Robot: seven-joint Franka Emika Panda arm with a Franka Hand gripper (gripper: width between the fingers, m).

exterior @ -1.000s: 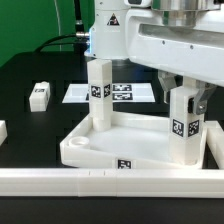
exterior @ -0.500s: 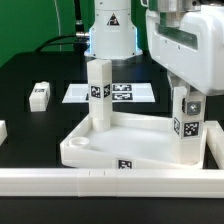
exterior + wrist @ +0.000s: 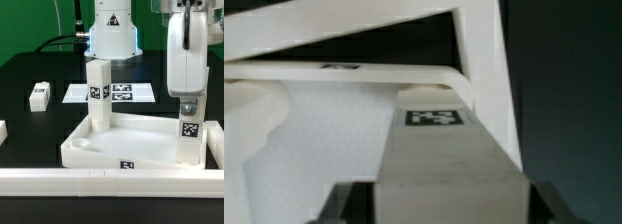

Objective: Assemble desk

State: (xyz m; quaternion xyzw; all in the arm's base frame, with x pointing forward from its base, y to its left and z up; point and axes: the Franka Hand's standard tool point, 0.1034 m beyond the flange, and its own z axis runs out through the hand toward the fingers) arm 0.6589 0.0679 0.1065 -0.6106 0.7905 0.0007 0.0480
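— Two white square tagged legs stand in the white plastic rimmed desk tray (image 3: 100,158). Which step?
— Seating the leg (image 3: 188,135) directly beneath the end effector (image 3: 188,108), which clamps its top. Next, probably let go of it, then turn back for another grip.

The tabletop (image 3: 75,150) lies low in the middle of the frame, on the desk (image 3: 30,65). One leg (image 3: 99,92) stands in its back corner. A second leg (image 3: 188,128) stands at its corner on the frame's right. The marker board (image 3: 128,92) lies behind it. A loose leg (image 3: 39,95) lies at centre left.
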